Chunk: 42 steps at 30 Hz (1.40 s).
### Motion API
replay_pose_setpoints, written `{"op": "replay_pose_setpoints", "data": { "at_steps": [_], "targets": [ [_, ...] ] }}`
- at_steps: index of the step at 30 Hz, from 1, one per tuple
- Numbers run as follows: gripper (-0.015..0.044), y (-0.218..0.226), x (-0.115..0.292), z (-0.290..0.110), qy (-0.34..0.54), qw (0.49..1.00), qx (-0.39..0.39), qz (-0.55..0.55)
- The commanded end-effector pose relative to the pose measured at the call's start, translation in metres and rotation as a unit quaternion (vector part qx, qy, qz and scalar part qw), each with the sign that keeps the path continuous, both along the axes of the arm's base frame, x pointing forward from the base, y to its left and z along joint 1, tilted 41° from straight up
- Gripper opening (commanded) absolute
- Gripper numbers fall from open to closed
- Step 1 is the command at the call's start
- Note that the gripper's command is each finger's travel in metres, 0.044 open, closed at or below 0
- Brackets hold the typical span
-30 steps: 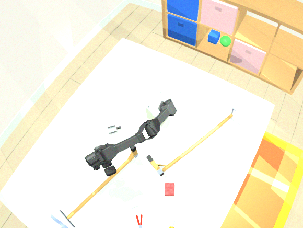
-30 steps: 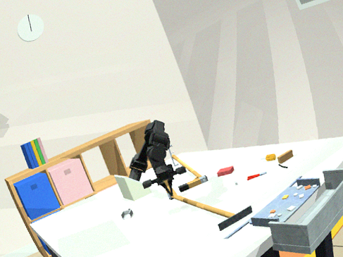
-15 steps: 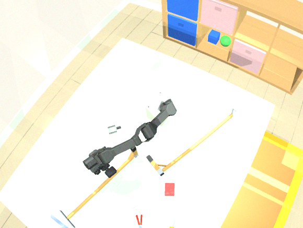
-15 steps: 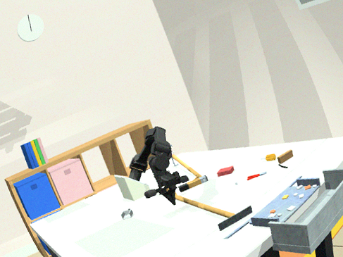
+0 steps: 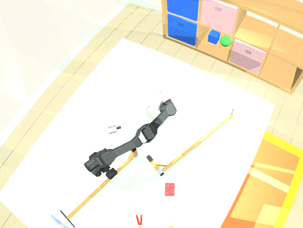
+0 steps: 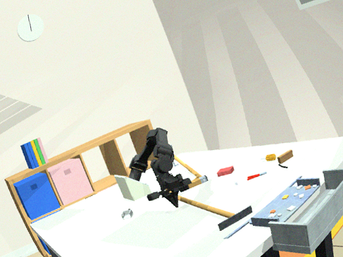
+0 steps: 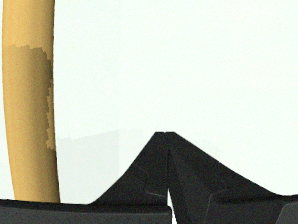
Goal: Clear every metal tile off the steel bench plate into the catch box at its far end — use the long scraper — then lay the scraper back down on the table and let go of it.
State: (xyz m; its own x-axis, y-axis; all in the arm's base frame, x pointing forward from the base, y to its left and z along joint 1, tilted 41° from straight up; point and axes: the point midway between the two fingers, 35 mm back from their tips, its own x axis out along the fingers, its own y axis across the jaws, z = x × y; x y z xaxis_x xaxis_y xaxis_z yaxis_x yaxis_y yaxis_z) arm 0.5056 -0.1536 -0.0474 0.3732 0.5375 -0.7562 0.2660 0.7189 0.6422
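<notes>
The long scraper (image 5: 91,194) (image 6: 208,208) (image 7: 29,96) lies on the white table. It has a wooden handle, and its dark blade (image 5: 66,218) (image 6: 235,218) rests by the near end of the steel bench plate (image 6: 297,200) (image 5: 56,220). Several small white and orange tiles (image 6: 285,197) lie on the plate. The grey catch box (image 6: 339,176) stands at the plate's far end. My gripper (image 5: 111,173) (image 6: 175,204) (image 7: 166,135) is shut on nothing. It points down, low over the table beside the handle; in the wrist view the handle runs to the left of the fingertips.
A second long wooden-handled tool (image 5: 198,142) lies across the table's right half. A red block (image 5: 170,189) (image 6: 225,171), a red-handled tool (image 5: 139,219) (image 6: 255,176), a white wedge (image 6: 132,189) and a small metal clip (image 6: 127,213) also lie on the table. A wooden shelf unit (image 5: 261,39) stands behind it.
</notes>
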Motion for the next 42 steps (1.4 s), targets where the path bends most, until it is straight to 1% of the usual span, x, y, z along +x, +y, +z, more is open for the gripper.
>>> {"op": "replay_pose_setpoints", "data": {
  "at_steps": [1, 42],
  "targets": [
    [0.0, 0.006, -0.001, -0.008, 0.004, 1.0, 0.006, -0.003],
    [0.0, 0.032, 0.012, 0.016, 0.004, 1.0, 0.006, -0.003]
  ]
}}
